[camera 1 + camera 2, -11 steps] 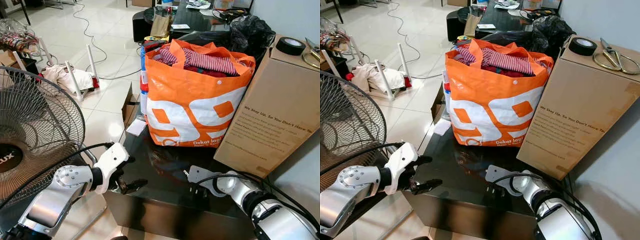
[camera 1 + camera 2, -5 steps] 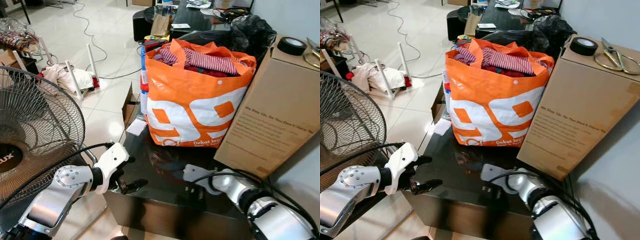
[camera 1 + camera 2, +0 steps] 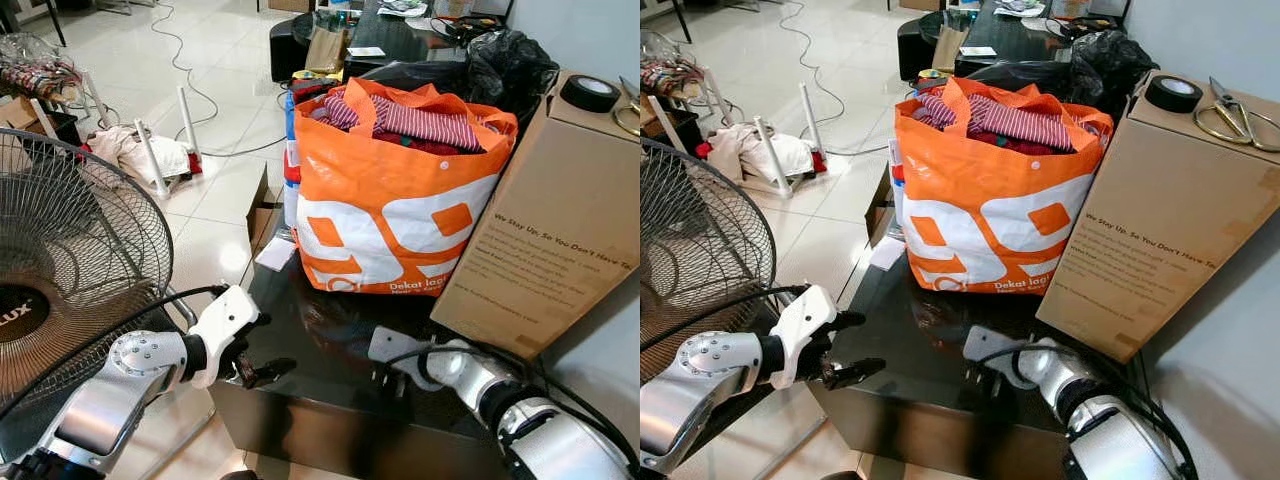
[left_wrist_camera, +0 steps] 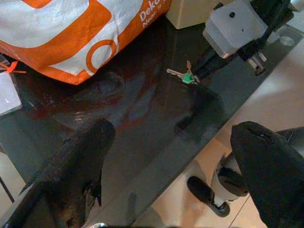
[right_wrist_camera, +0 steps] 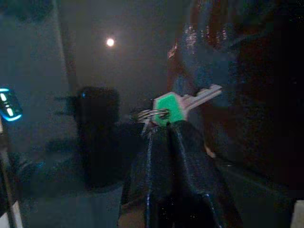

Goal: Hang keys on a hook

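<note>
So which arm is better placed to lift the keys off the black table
Right: its hand is already closed at the green-capped keys on the glossy black table. The left hand hovers open off the table's edge.

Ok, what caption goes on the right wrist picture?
Right gripper pinching green-headed silver keys on the dark glass table.

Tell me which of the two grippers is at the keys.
The right gripper: its fingers are shut at the green-headed keys on the dark glass table. The left gripper hovers open beyond the table's edge.
</note>
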`<state>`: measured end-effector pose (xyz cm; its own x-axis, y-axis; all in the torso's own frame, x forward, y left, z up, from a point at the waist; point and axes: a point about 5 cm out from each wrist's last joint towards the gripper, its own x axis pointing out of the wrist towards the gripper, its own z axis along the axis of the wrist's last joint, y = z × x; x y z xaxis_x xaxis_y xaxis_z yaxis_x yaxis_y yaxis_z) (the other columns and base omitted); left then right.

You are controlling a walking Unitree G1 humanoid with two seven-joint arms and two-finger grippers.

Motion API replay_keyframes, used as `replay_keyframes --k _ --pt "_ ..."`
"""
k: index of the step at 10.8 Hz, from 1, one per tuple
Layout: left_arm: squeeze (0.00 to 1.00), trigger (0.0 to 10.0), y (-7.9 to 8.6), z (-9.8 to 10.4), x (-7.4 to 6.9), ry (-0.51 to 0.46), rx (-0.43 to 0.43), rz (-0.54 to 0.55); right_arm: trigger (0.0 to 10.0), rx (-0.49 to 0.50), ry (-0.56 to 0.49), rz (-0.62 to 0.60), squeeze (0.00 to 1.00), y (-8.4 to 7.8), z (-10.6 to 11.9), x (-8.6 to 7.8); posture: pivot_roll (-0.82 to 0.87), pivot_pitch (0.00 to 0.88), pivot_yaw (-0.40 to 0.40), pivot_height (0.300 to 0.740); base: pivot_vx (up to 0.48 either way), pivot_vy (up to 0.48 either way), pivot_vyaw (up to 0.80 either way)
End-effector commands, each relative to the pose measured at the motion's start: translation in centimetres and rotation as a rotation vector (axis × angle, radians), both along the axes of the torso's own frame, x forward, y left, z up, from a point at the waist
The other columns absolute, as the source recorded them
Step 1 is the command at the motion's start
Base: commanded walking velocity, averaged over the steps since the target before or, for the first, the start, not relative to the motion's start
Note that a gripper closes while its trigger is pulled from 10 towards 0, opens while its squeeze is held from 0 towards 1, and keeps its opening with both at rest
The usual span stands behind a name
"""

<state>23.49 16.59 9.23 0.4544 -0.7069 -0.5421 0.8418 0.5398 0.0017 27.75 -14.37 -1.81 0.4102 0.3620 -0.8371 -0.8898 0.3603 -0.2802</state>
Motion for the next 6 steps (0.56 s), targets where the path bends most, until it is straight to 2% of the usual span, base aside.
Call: replay_keyframes --k 1,3,4,5,6 --pt "0.48 10.0 0.08 0.01 0.27 -0.01 0.012 0.003 0.0 0.015 -0.018 -0.022 0.0 -0.44 0.49 0.49 0.01 0.0 -0.057 0.74 0.0 0.0 0.0" --pt "0.48 10.0 0.06 0.01 0.29 -0.011 0.012 0.004 0.0 0.025 -0.034 -0.04 0.0 -0.83 0.81 0.79 0.0 0.0 -0.056 0.74 0.0 0.0 0.0" --pt "0.47 10.0 0.02 0.01 0.3 -0.012 0.011 0.005 10.0 0.097 -0.024 -0.048 0.0 -1.01 1.17 0.8 0.0 0.0 -0.06 0.74 0.0 0.0 0.0" --pt "0.48 10.0 0.0 -0.01 0.3 -0.012 0.01 0.007 10.0 0.182 0.011 -0.081 1.0 -1.01 1.2 0.52 0.0 0.0 -0.062 0.74 0.0 0.0 0.0" --pt "0.48 10.0 -0.02 -0.04 0.27 -0.01 0.008 0.009 10.0 0.304 0.039 -0.236 1.0 -0.86 0.85 0.28 0.0 0.0 -0.063 0.74 0.0 0.0 0.0"
